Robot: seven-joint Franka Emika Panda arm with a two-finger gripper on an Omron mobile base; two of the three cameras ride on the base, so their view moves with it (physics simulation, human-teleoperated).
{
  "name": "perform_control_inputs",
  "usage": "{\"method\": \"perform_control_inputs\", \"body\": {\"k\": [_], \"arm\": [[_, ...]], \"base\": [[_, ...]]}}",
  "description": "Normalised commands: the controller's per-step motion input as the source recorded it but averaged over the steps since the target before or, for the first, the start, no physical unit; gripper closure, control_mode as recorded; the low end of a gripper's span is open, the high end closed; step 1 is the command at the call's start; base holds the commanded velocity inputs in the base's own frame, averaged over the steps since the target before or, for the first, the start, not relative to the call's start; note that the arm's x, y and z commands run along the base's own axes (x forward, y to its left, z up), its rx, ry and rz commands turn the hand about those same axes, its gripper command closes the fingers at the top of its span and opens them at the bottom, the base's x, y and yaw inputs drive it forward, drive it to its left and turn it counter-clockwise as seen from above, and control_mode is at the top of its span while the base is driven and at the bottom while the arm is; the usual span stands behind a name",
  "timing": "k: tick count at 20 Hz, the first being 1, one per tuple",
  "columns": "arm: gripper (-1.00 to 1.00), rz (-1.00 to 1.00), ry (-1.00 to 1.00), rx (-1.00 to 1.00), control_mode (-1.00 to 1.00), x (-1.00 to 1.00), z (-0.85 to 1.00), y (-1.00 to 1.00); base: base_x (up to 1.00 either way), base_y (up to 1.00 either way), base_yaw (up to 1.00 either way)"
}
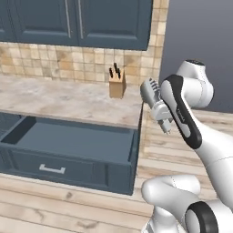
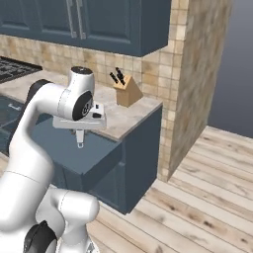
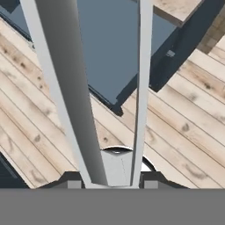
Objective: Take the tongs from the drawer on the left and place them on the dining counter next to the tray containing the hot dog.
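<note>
The drawer (image 1: 68, 145) stands pulled out wide, its dark slate-blue front and silver bar handle (image 1: 52, 169) facing me, and its inside looks bare. My gripper (image 1: 163, 119) hangs past the drawer's right end, above the wooden floor, shut on the tongs (image 1: 167, 129). From the right base the gripper (image 2: 80, 133) points down with the tongs (image 2: 80, 142) sticking out below it. In the hand view the tongs' two silvery arms (image 3: 66, 88) rise from my gripper (image 3: 113, 178) across the drawer corner (image 3: 114, 48). The dining counter and the tray are out of view.
A short marble worktop (image 1: 68, 100) carries a wooden knife block (image 1: 117, 83) near its right end. Dark blue wall cabinets (image 1: 91, 20) hang above. A tiled wall end (image 2: 197, 74) stands right of the cabinet, with wooden floor (image 2: 197, 197) beyond. A stove (image 2: 12, 66) sits at far left.
</note>
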Motion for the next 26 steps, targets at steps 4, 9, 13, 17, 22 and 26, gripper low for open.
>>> {"method": "perform_control_inputs", "body": {"k": [4, 9, 13, 17, 22, 26], "arm": [[1.00, 0.00, 0.00, 0.00, 1.00, 0.00, 0.00, 0.00], [1.00, 0.00, 0.00, 0.00, 1.00, 0.00, 0.00, 0.00], [1.00, 0.00, 0.00, 0.00, 1.00, 0.00, 0.00, 0.00], [1.00, 0.00, 0.00, 0.00, 1.00, 0.00, 0.00, 0.00], [1.00, 0.00, 0.00, 0.00, 1.00, 0.00, 0.00, 0.00], [1.00, 0.00, 0.00, 0.00, 1.00, 0.00, 0.00, 0.00]], "base": [[-0.33, 0.16, 0.32], [-0.30, 0.14, 0.33], [-0.28, 0.09, 0.33], [-0.28, 0.09, 0.34], [-0.28, 0.12, 0.36], [-0.23, 0.17, 0.37]]}}
